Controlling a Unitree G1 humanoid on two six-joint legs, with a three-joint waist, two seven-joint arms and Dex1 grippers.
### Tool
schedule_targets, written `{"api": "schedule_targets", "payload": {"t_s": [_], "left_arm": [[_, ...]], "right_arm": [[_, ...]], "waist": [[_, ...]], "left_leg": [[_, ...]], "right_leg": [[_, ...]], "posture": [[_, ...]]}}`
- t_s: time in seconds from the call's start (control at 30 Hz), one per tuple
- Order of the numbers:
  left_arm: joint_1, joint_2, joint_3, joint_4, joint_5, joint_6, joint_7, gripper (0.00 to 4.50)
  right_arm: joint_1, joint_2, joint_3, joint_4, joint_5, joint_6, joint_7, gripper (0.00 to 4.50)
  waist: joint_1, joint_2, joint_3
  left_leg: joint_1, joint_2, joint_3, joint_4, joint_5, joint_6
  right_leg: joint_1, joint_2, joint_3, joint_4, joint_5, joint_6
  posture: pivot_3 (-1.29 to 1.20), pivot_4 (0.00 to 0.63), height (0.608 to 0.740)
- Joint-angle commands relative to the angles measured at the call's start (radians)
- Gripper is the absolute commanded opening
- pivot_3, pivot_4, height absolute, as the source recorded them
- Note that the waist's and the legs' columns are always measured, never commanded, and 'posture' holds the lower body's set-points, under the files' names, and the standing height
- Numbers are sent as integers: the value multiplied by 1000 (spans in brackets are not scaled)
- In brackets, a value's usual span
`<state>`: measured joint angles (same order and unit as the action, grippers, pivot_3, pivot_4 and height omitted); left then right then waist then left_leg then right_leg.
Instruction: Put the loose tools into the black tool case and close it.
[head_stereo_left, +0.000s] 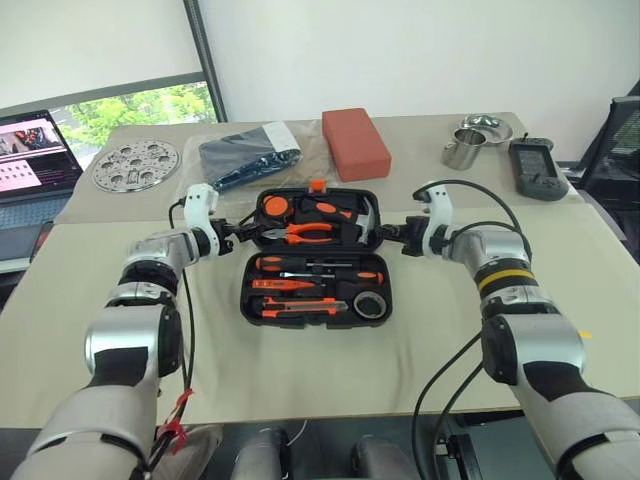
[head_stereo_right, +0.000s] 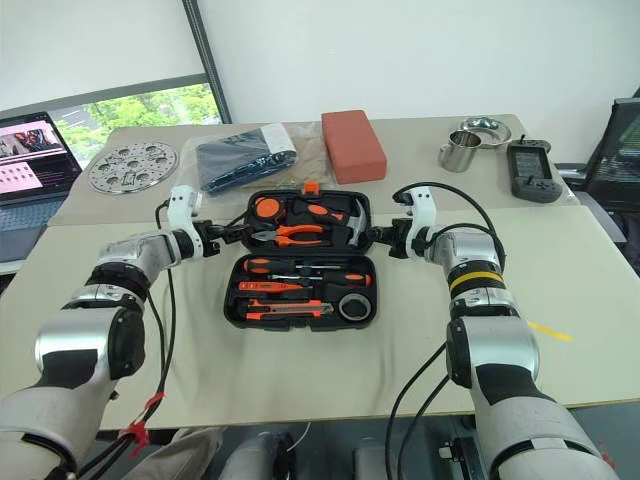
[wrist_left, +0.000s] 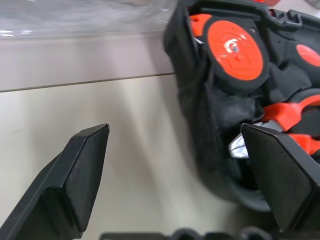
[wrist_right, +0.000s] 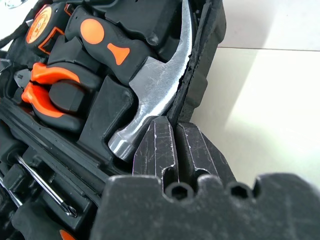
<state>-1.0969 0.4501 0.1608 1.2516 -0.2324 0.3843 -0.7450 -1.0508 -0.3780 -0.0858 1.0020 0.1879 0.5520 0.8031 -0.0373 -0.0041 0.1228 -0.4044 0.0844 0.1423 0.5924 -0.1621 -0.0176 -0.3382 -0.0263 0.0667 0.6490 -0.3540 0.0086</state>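
Observation:
The black tool case lies open at the table's middle. In its near half sit the utility knife, two long screwdrivers, a small orange screwdriver and the dark tape roll. The far half holds pliers, a hammer and a round orange tape measure. My left gripper is open, its fingers straddling the far half's left rim. At the right rim, beside the hammer head, my right gripper is shut with its tips against the rim.
Behind the case lie a red-orange block and a dark bundle in a clear bag. A perforated metal disc and a laptop are far left. A metal cup, a bowl and a handheld device are far right.

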Motion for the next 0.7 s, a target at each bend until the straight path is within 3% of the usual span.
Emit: {"api": "schedule_targets", "payload": {"t_s": [0.03,0.17,0.47,0.7], "left_arm": [[-38,-8,16,11,16,-32,23,4500],[-47,-17,28,25,27,-44,46,3469],[-41,-4,70,14,20,-37,-5,68],[-1,18,79,-48,13,-80,-168,68]], "right_arm": [[11,4,18,-43,-6,-16,34,30],[14,5,21,-59,-8,-17,33,0],[15,3,12,-54,-12,-52,15,0],[57,0,-5,-123,7,-148,36,0]], "waist": [[-1,0,0],[-4,0,0],[-4,0,0],[-5,0,0]], "left_leg": [[0,0,0,0,0,0],[0,0,0,0,0,0],[0,0,0,-1,0,0],[0,0,0,0,0,0]], "right_leg": [[0,0,0,0,0,0],[0,0,0,0,0,0],[0,0,0,0,0,0],[0,0,-1,0,0,0]], "posture": [[0,150,740],[0,150,740],[0,150,740],[0,150,740]]}}
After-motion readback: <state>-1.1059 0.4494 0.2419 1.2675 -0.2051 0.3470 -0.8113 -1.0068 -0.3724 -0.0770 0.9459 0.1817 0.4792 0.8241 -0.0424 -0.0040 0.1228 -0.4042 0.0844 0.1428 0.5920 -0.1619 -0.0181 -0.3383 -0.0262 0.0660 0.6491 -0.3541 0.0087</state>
